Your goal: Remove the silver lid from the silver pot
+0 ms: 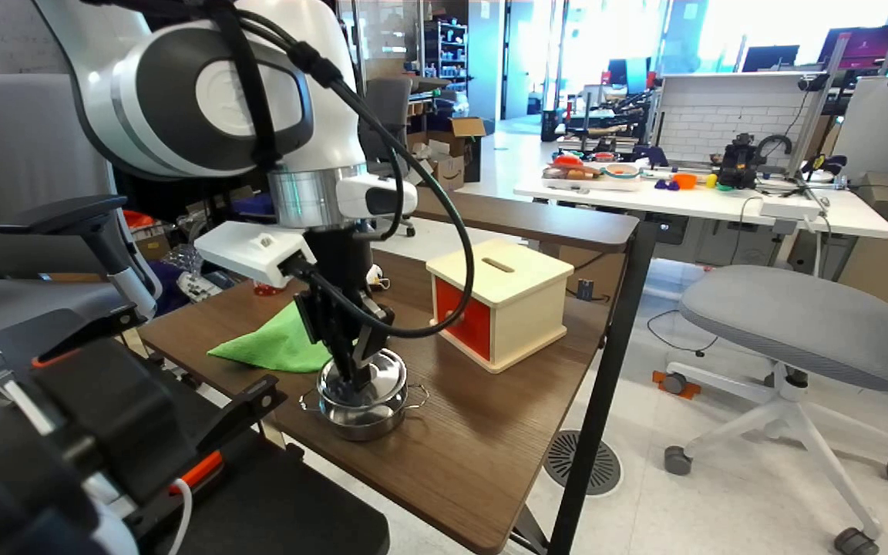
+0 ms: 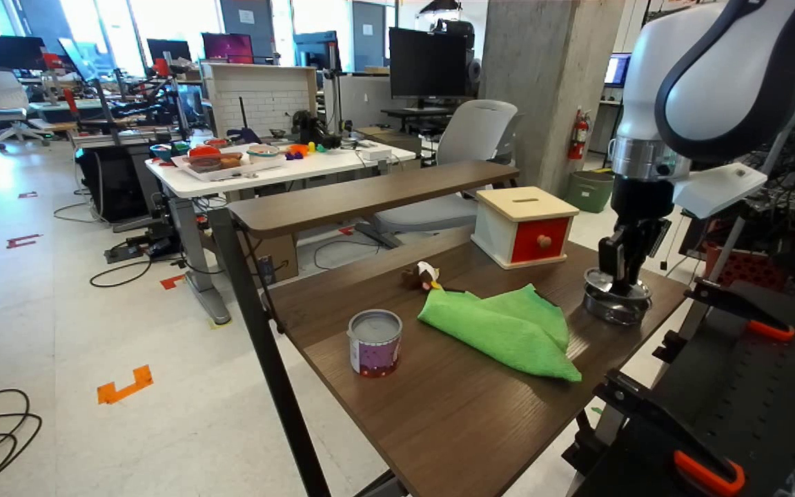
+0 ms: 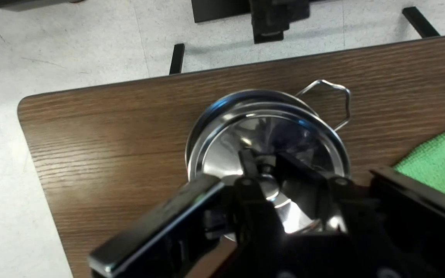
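clamping silver lid (image 3: pixel 261 131) by knob (image 3: pixel 270 188), tool (image 3: pixel 265 157) sits directly above it; silver pot (image 1: pixel 364 424) below lid

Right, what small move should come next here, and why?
Probably lift the lid clear of the pot by the knob: the wrist view shows it between the fingers, and the silver lid is over the silver pot.

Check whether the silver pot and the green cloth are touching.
Apart: the wrist view shows a strip of brown tabletop between the silver pot and the green cloth.
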Tool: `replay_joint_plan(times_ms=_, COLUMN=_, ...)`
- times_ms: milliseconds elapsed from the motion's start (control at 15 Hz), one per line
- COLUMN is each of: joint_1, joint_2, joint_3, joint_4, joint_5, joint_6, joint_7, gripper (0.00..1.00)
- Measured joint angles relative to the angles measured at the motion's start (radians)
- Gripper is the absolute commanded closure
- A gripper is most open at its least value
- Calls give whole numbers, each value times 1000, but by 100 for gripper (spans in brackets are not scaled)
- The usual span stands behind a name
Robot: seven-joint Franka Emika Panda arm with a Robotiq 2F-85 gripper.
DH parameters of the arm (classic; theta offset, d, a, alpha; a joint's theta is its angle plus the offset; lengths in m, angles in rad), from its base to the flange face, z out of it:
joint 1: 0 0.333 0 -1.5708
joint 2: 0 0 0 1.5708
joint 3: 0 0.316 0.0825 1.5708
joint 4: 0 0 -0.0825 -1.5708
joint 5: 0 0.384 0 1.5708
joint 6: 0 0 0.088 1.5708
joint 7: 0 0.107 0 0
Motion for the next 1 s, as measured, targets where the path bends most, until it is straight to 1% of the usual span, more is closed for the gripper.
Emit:
replay_joint_plan(times_ms=200, joint_1=-24, joint_2=-84, joint_3=-1, joint_4=-16, joint_5=0, joint_6=-4, joint_7=-16, gripper=94)
replay_joint_plan(times_ms=333, joint_1=-54, joint_2=-128, joint_3=-4, joint_4=-8, joint_5=3, joint_6=-10, joint_7=-25, gripper=94)
replay_joint_plan(times_ms=467, joint_1=-88, joint_2=-146, joint_3=-11, joint_4=14, joint_5=4, joint_6=-17, joint_7=-27, gripper=94)
replay_joint_plan(times_ms=733, joint_1=-161, joint_2=-123, joint_3=-21, joint_4=68, joint_5=26, joint_6=-25, joint_7=-32, gripper=94)
replay_joint_plan(times_ms=1000, joint_1=-210, joint_2=-28, joint_3=-35, joint_4=122, joint_5=40, joint_6=-28, joint_7=-33, gripper=94)
